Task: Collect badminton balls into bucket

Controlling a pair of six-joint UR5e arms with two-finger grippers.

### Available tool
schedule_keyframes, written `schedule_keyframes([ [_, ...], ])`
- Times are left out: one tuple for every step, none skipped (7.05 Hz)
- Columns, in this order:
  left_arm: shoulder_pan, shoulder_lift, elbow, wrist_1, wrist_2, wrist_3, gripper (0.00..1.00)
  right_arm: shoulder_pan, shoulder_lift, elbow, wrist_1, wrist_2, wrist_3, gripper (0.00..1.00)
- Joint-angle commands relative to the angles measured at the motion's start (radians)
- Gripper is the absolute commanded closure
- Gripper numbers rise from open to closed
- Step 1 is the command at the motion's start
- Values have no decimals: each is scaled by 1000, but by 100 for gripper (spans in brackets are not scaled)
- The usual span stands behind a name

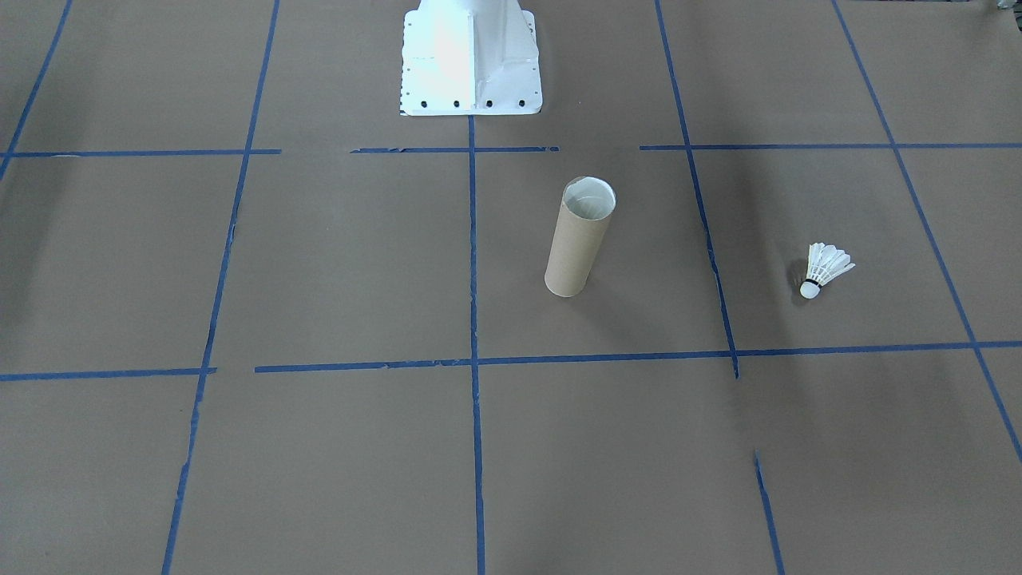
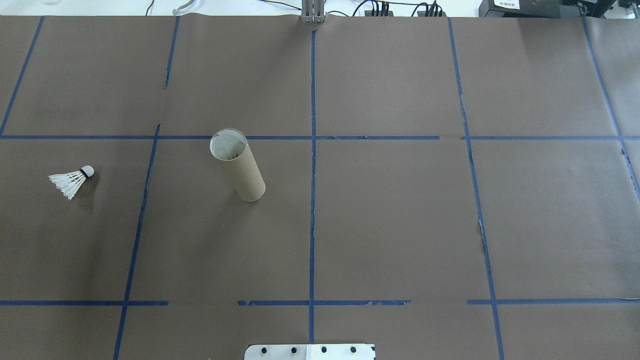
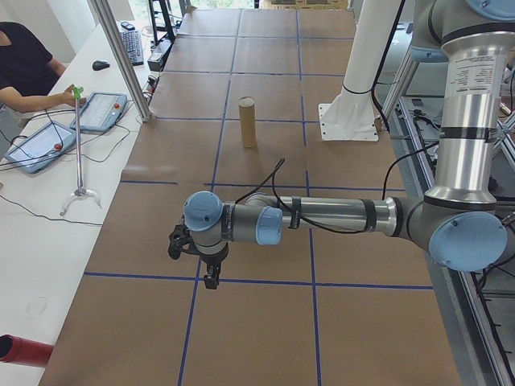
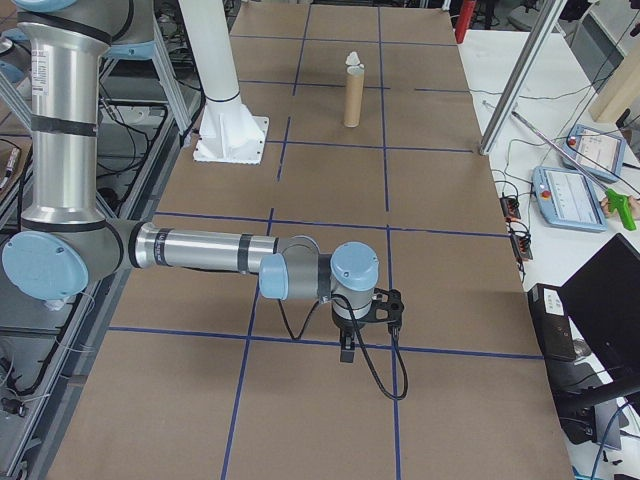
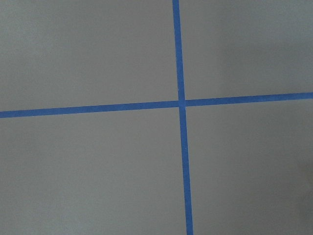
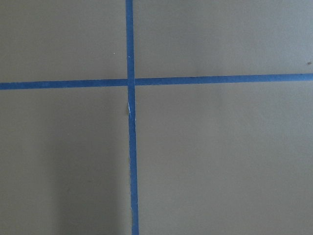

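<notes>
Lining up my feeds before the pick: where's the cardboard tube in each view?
Front-facing: tube right of centre.
Overhead: tube left of centre.
Exterior left: tube upper middle.
Exterior right: tube upper middle.
Wrist views: not in them.
Landmark: white robot base, near the tube.

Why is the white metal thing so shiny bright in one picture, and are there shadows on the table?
In the front-facing view the white robot base is overexposed by glare, so its details wash out. Soft dark shadow bands cross the brown table paper there. In the overhead view the tube and shuttlecock look sharp, with only faint shadows. Both wrist views are evenly lit and show just paper and blue tape.
</notes>
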Motion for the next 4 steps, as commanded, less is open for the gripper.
schedule_keyframes([
  [0,0,-10,1,0,0,0,-1,-1,0,0,1,-1,0],
  [0,2,-9,1,0,0,0,-1,-1,0,0,1,0,0],
  [0,0,-10,1,0,-5,0,-1,1,0,0,1,-1,0],
  [0,-17,-13,-1,0,-9,0,0,1,-2,0,-1,0,0],
])
